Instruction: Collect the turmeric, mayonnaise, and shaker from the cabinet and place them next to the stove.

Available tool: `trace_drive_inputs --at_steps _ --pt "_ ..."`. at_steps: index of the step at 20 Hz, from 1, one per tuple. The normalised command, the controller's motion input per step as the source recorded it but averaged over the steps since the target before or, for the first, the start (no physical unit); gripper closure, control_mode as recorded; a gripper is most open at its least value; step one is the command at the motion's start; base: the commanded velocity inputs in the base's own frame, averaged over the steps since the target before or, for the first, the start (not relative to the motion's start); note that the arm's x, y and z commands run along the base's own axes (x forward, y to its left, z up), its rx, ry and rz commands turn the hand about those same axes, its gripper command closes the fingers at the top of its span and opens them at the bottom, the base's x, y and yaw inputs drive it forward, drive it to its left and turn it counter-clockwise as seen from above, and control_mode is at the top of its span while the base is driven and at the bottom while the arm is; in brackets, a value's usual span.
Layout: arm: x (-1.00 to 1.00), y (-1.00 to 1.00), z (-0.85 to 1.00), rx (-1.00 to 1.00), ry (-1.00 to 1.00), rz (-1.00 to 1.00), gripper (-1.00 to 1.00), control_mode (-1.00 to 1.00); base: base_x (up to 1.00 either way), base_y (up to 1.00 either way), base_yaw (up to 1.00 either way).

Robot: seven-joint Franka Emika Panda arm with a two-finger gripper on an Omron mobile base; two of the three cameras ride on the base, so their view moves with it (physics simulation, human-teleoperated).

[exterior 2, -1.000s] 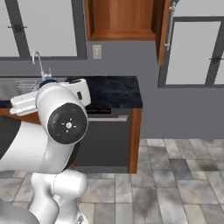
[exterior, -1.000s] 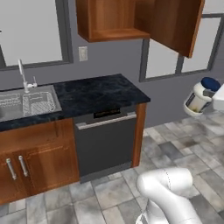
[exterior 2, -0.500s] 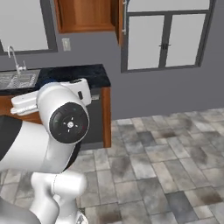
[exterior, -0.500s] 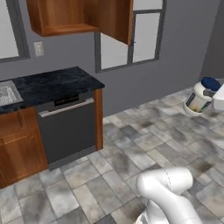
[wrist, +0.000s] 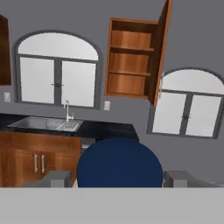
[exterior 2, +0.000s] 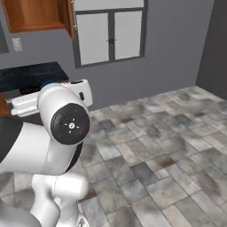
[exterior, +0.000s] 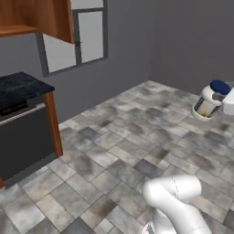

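Observation:
The mayonnaise (exterior: 206, 103), a squat white jar with a dark blue lid, hangs over the tiled floor at the right of the left base view. My gripper (exterior: 215, 98) is shut on it from the right. In the hand view the blue lid (wrist: 119, 161) sits between my two fingertips (wrist: 55, 178). The cabinet (wrist: 130, 61), reddish-brown wood with its door (wrist: 161, 52) swung open, hangs on the far wall, well away from the jar. Its edge also shows in the base views (exterior: 32, 16) (exterior 2: 35, 13). The turmeric, shaker and stove are out of view.
A black counter (exterior: 18, 84) over a dark dishwasher (exterior: 23, 137) stands at the left. In the hand view a sink with a faucet (wrist: 46, 124) sits on that counter above wooden base cabinets. Grey tiled floor (exterior: 137, 137) stretches ahead. My arm's big joint (exterior 2: 66, 124) blocks the right base view's left.
Both base views have swung right: sink, counter and cabinet slid left, and open floor and a grey corner wall came in. The jar stays in my gripper in the same place.

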Motion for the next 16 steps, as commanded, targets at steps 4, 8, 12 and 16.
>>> trace_drive_inputs --at_steps 4,8,12,16 --pt "0.0 0.0 0.0 0.0 0.0 0.0 1.0 1.0 -0.44 -0.61 -0.42" --pt "0.0 0.0 0.0 0.0 0.0 0.0 1.0 1.0 -0.38 -0.73 -0.39" --pt "0.0 0.0 0.0 0.0 0.0 0.0 1.0 1.0 -0.25 -0.86 -0.36" --pt "0.0 0.0 0.0 0.0 0.0 0.0 1.0 1.0 -0.06 -0.92 -0.31"
